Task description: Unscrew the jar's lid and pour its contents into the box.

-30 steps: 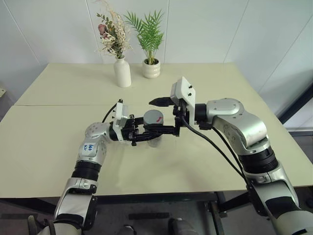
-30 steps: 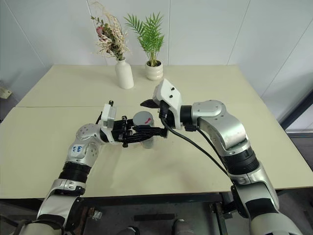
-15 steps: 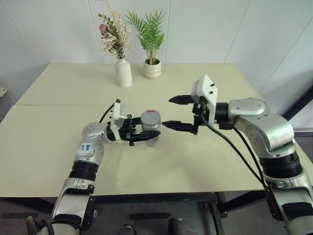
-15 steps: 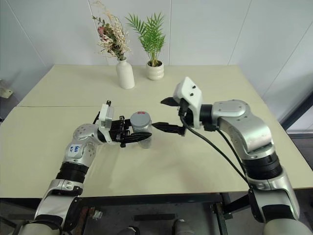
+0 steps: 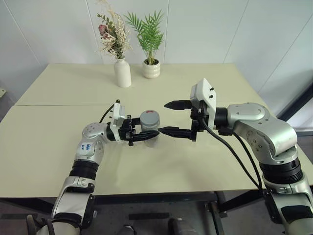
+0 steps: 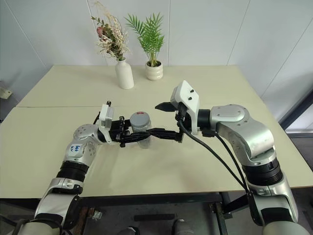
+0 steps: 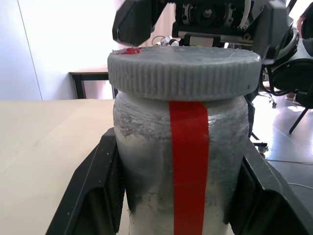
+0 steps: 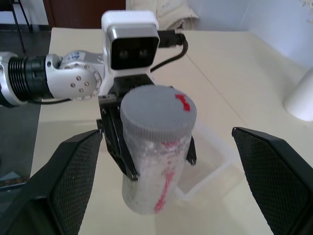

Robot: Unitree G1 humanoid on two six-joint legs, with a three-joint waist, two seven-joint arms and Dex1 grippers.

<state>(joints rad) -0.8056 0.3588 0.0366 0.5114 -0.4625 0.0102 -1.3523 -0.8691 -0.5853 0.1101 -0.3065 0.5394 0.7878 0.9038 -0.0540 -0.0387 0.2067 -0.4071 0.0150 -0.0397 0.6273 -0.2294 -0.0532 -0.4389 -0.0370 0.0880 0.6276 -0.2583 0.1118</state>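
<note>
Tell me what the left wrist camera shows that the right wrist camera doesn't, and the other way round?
Left wrist view alone: the ribbed edge of the lid up close, the red stripe straight down the jar, and the left pincer's pads pressed to the jar's sides.

Right wrist view alone: the left arm with its white camera, the lid's flat top with a red mark, the clear box under the jar, and the right pincer's fingers standing wide apart.

Both: the jar, lid on, held in the left pincer, over the table.
</note>
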